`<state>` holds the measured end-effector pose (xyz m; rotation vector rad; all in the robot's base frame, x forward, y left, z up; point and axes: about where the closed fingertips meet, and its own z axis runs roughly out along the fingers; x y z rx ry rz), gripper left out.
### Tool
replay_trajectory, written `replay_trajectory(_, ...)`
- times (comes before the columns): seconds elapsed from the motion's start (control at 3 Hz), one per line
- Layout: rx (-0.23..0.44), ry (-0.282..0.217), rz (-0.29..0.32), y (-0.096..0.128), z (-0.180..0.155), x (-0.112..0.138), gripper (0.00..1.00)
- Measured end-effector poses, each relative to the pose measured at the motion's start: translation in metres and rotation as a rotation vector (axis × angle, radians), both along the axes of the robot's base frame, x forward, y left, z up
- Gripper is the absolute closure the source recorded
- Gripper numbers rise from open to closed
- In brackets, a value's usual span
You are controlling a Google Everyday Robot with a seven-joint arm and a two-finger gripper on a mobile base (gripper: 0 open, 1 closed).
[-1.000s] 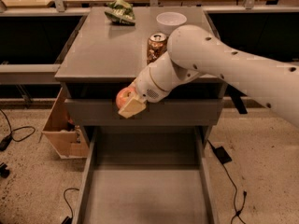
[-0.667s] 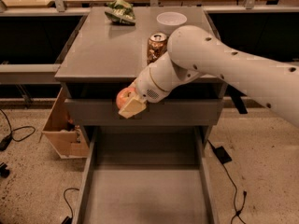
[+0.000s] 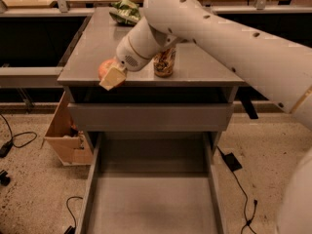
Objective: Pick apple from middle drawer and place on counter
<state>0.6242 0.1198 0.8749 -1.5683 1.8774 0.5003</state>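
so the gripper (image 3: 110, 75) is over the front left corner of the counter (image 3: 97, 43), fingers clamped around the apple (image 3: 104, 67). one cream-coloured finger (image 3: 113, 78) sits across the front of the fruit, right at the counter's front edge. can't tell if the apple is actually resting on the surface or just above it. the big white arm (image 3: 219, 33) comes in from the upper right. a soda can (image 3: 165, 62) stands upright on the counter just right of the wrist, and a green chip bag (image 3: 126, 11) lies at the back. below, the middle drawer (image 3: 151, 204) is pulled out, with a closed drawer front (image 3: 151, 117) above it. a cardboard box (image 3: 66, 140) sits on the floor to the left.
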Motion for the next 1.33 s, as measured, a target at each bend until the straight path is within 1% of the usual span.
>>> replay_trajectory(0.33, 0.035, -0.034, -0.088, 0.04, 0.043, 0.063, 1.0)
replay_trajectory(0.67, 0.06, -0.014, -0.165, 0.051, 0.045, 0.108, 1.0)
replay_trajectory(1.0, 0.074, 0.049, -0.231, 0.058, 0.02, 0.145, 1.0)
replay_trajectory(1.33, 0.101, 0.107, -0.284, 0.06, -0.01, 0.171, 1.0)
